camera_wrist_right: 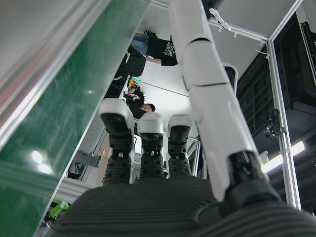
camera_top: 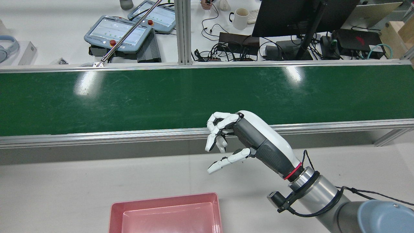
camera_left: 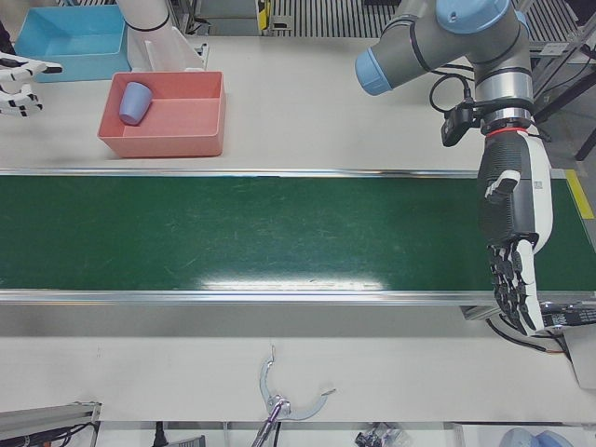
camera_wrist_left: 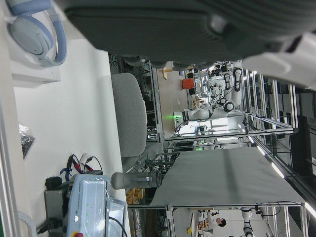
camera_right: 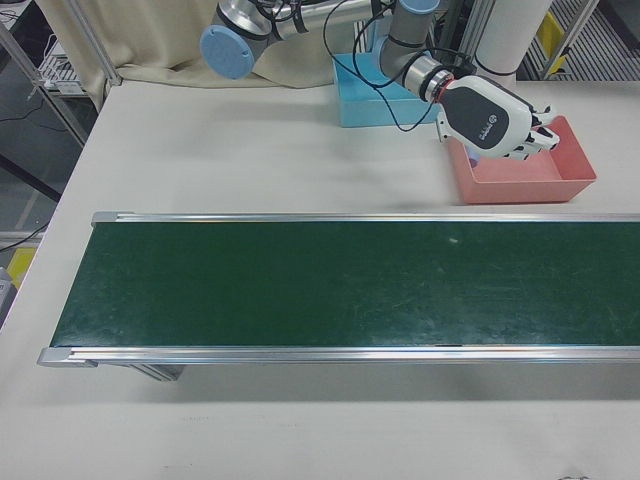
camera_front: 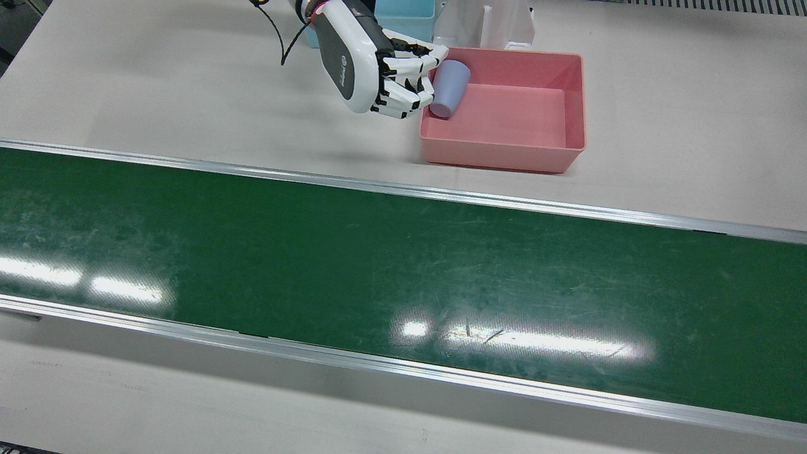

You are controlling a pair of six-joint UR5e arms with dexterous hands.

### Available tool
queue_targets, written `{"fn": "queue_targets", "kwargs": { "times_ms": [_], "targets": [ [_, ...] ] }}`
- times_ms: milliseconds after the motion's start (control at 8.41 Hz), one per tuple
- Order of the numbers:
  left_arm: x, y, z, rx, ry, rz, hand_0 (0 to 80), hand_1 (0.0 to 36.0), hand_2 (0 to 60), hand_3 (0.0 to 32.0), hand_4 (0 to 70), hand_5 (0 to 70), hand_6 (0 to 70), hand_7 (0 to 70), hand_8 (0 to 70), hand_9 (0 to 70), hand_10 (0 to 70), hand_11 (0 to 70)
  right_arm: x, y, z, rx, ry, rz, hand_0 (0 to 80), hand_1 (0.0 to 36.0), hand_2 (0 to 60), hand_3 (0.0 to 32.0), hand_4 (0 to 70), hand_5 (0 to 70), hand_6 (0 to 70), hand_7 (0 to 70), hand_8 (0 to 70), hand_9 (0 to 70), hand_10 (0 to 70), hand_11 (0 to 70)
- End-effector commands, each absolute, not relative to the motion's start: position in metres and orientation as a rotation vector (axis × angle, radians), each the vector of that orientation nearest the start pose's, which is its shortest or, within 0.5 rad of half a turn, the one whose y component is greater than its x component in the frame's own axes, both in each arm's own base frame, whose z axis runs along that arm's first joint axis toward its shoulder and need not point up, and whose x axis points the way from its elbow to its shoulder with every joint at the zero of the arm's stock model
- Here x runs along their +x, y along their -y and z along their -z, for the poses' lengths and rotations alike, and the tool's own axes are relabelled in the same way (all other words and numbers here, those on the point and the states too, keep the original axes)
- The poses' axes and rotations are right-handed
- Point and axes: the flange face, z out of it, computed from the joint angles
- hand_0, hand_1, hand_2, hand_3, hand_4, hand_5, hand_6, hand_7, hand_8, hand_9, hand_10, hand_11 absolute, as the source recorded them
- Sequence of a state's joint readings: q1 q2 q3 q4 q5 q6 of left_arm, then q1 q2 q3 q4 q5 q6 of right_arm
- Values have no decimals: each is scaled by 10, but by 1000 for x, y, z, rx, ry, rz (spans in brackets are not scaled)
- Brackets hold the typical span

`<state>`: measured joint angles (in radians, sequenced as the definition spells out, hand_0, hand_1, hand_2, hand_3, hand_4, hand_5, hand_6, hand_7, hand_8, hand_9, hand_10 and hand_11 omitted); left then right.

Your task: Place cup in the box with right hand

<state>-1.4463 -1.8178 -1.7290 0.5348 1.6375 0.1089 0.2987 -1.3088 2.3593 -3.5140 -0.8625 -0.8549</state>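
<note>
Though it lies tilted on its side, the blue-grey cup point(camera_front: 449, 87) is inside the pink box point(camera_front: 570, 107), leaning against the box wall at the corner nearest the right robot hand point(camera_front: 372, 60). That robot hand hovers just beside the box, fingers point(camera_front: 410, 63) spread and holding nothing. Behind the box stands a light blue bin point(camera_left: 65, 42) on the desk point(camera_front: 157, 82). Across the green conveyor belt point(camera_front: 378, 265), the left robot hand point(camera_left: 512, 237) hangs fingers-down, empty and open
</note>
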Motion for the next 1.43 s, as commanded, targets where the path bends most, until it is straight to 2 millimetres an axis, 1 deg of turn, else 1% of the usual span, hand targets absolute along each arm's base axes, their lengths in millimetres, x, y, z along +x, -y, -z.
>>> {"fn": "queue_targets", "kwargs": {
  "times_ms": [0,119,238,357,476,594,713,832,951,1070,1189,1308],
  "targets": [
    [-57,562,-532,-89,-1939,2184,0,0,0,0,0,0,0,0,0,0,0,0,-242,361,-274,-93,-2963,1703,800,360,600,0,269,253,373,700,560,700,592,700],
    [-57,562,-532,-89,-1939,2185,0,0,0,0,0,0,0,0,0,0,0,0,-227,371,-299,-96,-2907,1775,800,360,600,0,261,253,372,700,562,700,584,700],
    [-57,562,-532,-89,-1939,2184,0,0,0,0,0,0,0,0,0,0,0,0,-217,389,-331,-106,-2839,1866,800,360,600,0,267,249,366,700,560,700,551,700],
    [-57,562,-532,-91,-1938,2184,0,0,0,0,0,0,0,0,0,0,0,0,-217,413,-369,-60,-2744,1958,800,360,600,0,284,244,359,700,551,700,526,700],
    [-58,562,-532,-88,-1940,2185,0,0,0,0,0,0,0,0,0,0,0,0,-205,434,-397,-47,-2654,2010,800,360,600,0,314,235,339,700,532,700,476,700],
    [-58,562,-532,-88,-1940,2185,0,0,0,0,0,0,0,0,0,0,0,0,-174,447,-415,-138,-2598,2037,800,360,600,0,289,229,318,700,518,681,421,621],
    [-57,561,-532,-91,-1937,2185,0,0,0,0,0,0,0,0,0,0,0,0,-153,458,-430,-219,-2556,2064,800,360,600,0,271,223,299,700,493,642,370,553],
    [-58,562,-532,-88,-1940,2185,0,0,0,0,0,0,0,0,0,0,0,0,-141,469,-447,-231,-2537,2100,800,360,600,0,274,220,292,700,481,622,351,529],
    [-58,562,-532,-88,-1940,2185,0,0,0,0,0,0,0,0,0,0,0,0,-126,482,-472,-251,-2468,2146,800,360,600,0,310,217,292,700,477,618,345,520],
    [-57,561,-532,-91,-1937,2185,0,0,0,0,0,0,0,0,0,0,0,0,-101,492,-491,-317,-2403,2172,800,360,600,0,316,214,290,700,471,608,327,497],
    [-58,561,-532,-88,-1938,2187,0,0,0,0,0,0,0,0,0,0,0,0,-80,499,-504,-369,-2370,2193,800,360,600,0,294,213,284,700,464,597,307,472],
    [-58,562,-532,-88,-1940,2185,0,0,0,0,0,0,0,0,0,0,0,0,-63,507,-516,-411,-2340,2190,800,360,600,0,293,213,282,700,462,595,304,468]
  ]
}}
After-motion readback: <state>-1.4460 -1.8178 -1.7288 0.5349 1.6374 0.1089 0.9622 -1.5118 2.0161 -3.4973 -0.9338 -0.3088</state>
